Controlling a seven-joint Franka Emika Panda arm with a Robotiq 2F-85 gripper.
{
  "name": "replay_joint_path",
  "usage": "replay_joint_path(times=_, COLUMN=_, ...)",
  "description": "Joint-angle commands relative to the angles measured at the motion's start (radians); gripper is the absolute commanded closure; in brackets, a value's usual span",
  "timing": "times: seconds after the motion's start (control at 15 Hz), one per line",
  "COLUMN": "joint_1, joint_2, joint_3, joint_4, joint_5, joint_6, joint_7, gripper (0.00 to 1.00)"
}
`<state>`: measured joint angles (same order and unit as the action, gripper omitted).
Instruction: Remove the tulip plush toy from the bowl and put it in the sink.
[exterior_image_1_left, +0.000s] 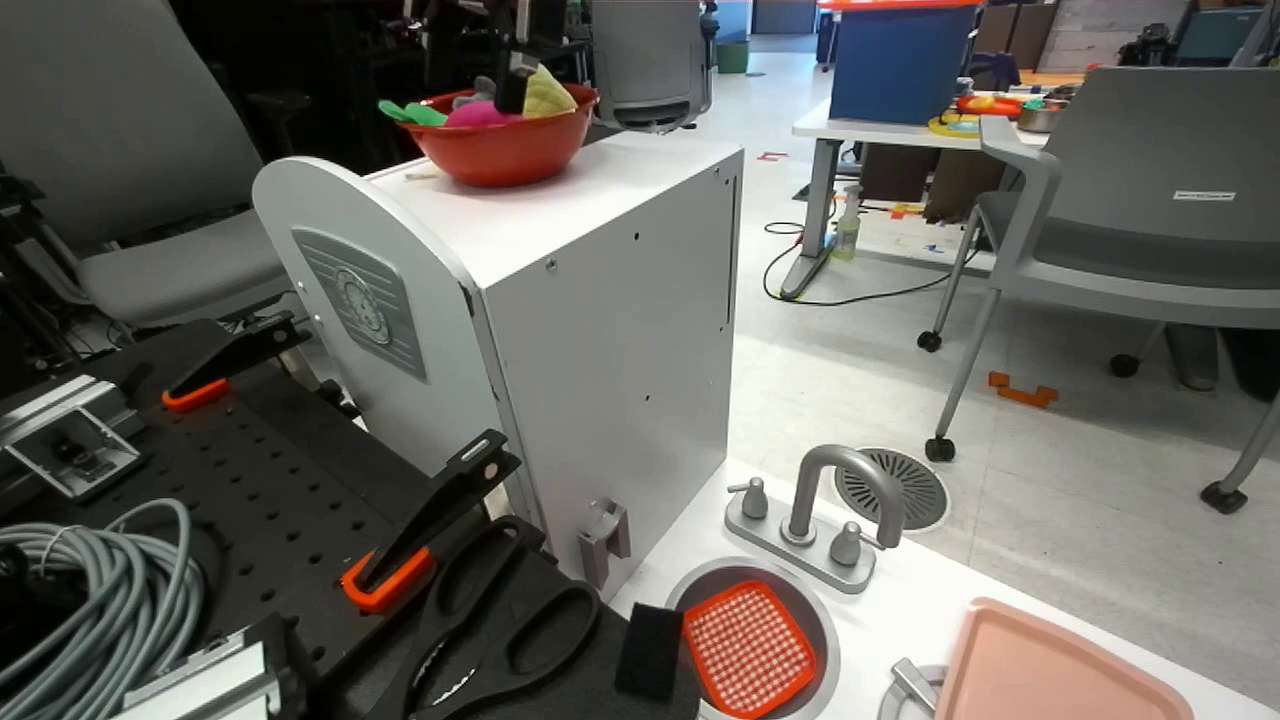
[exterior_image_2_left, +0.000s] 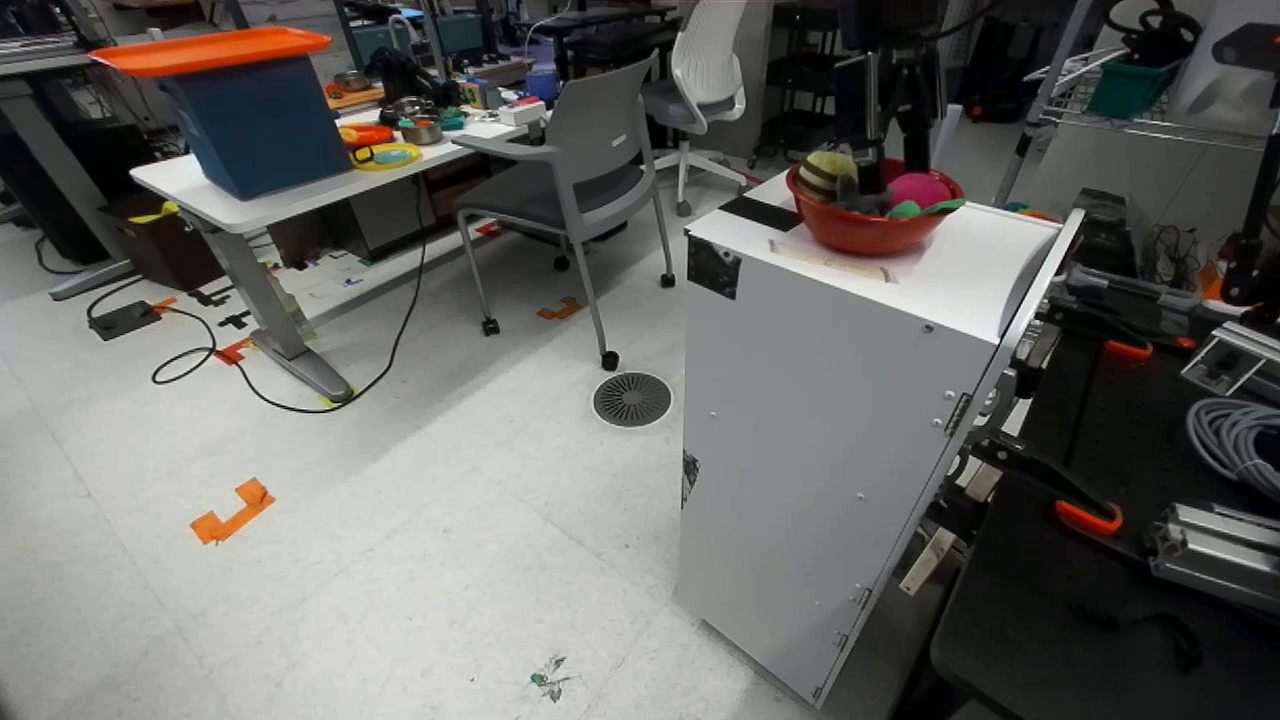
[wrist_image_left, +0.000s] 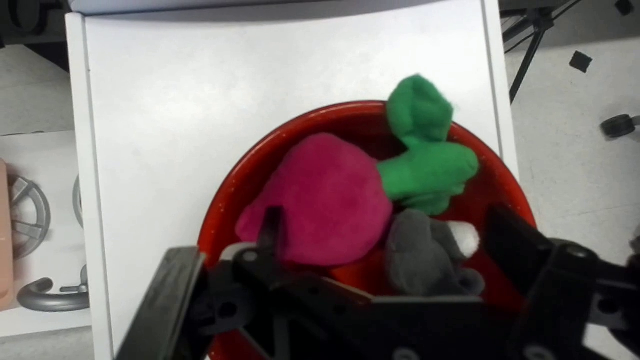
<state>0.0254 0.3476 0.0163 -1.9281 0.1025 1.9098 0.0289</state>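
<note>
One tulip plush toy (wrist_image_left: 345, 192) lies in the red bowl (exterior_image_1_left: 510, 155), pink head inside, a green leaf over the rim. Beside it are a grey plush (wrist_image_left: 415, 257) and, in an exterior view, a yellow striped item (exterior_image_2_left: 828, 178). The claw (wrist_image_left: 386, 225) is spread wide, its tips down at the bowl, pinching nothing; contact with the pink head cannot be confirmed. Progress, as judged: positioning for the grasp; removal not done. Outstanding: grip, lift clear, carry down and release in the sink (exterior_image_1_left: 828, 640), where an orange-red grid piece (exterior_image_1_left: 750, 650) sits. The bowl stands on a white cabinet (exterior_image_2_left: 800, 450); the sink is set lower, in a white tabletop (exterior_image_1_left: 895, 610), beside a faucet (exterior_image_1_left: 806, 505) and near a pink tray (exterior_image_1_left: 1060, 665). Surroundings: black perforated board (exterior_image_1_left: 290, 470) with clamps (exterior_image_1_left: 388, 582), grey chair (exterior_image_1_left: 1140, 180), pale floor (exterior_image_2_left: 450, 560).
</note>
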Motion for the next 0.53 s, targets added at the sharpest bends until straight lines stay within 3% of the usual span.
replay_joint_path(times=0.0, joint_1=0.001, joint_2=0.013, joint_3=0.002, joint_4=0.032, joint_5=-0.015, joint_6=-0.042, joint_7=0.002, gripper=0.0)
replay_joint_path(times=0.47, joint_1=-0.001, joint_2=-0.007, joint_3=-0.004, joint_4=0.009, joint_5=-0.019, joint_6=-0.027, joint_7=0.021, gripper=0.0)
